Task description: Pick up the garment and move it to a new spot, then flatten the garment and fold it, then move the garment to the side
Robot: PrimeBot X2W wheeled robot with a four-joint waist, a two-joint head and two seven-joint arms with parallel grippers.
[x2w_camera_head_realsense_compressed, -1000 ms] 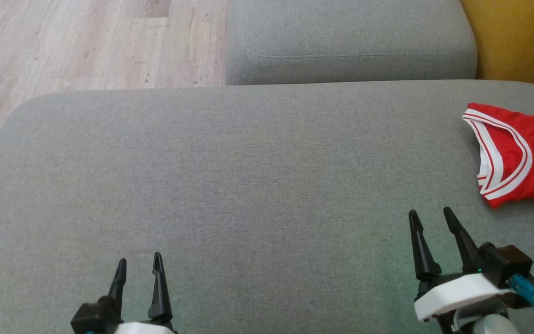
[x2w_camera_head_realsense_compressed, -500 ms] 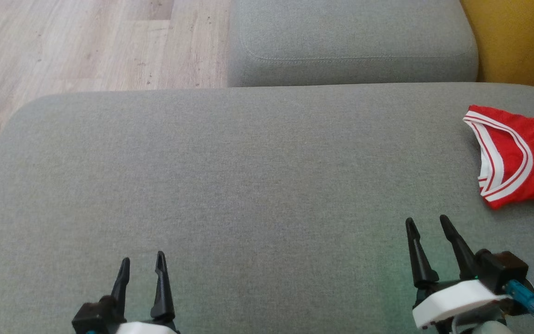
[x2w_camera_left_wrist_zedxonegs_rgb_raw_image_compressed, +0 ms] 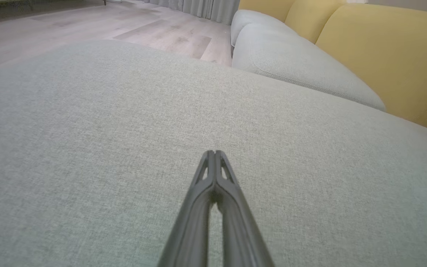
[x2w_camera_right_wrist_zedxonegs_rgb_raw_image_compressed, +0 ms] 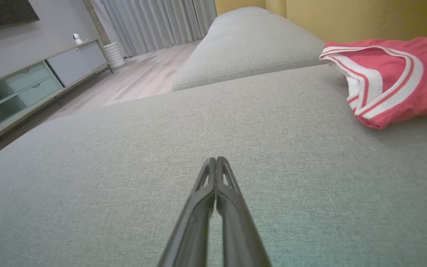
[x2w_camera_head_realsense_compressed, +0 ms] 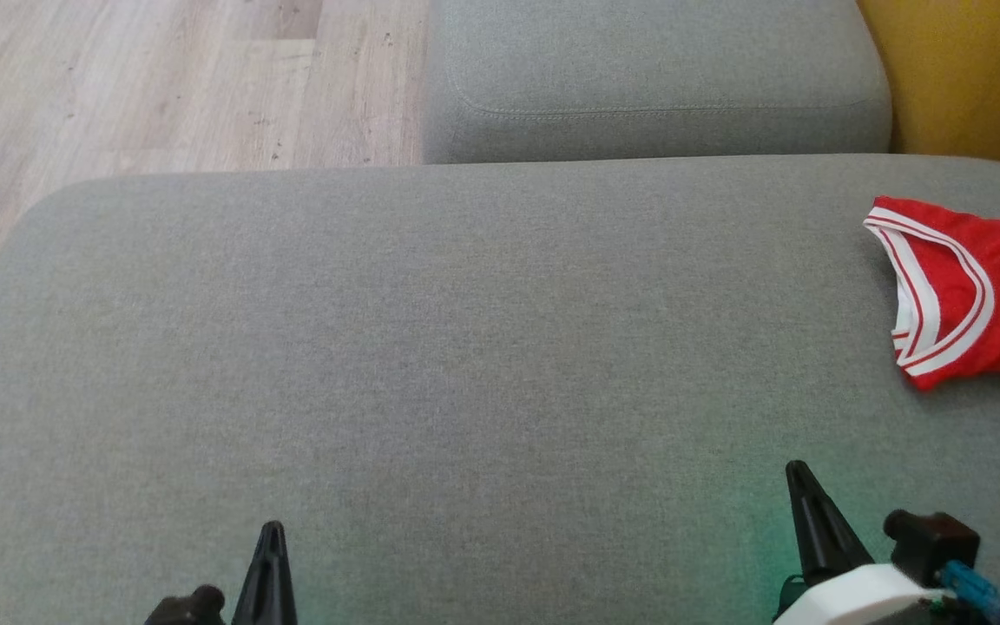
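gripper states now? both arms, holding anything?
Left gripper: closed, holding nothing.
Right gripper: closed, holding nothing; the red jersey lies apart from it on the grey cushion.

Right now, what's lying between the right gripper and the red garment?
Only bare grey cushion. The right wrist view shows plain fabric running from the shut right gripper to the red garment; the head view shows the same.

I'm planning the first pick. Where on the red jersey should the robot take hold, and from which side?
Probably the white-striped trim of the red jersey, approached across the grey cushion from its open middle by the right end effector. That banded edge faces the end effector and looks slightly raised; the rest runs out of the head view.
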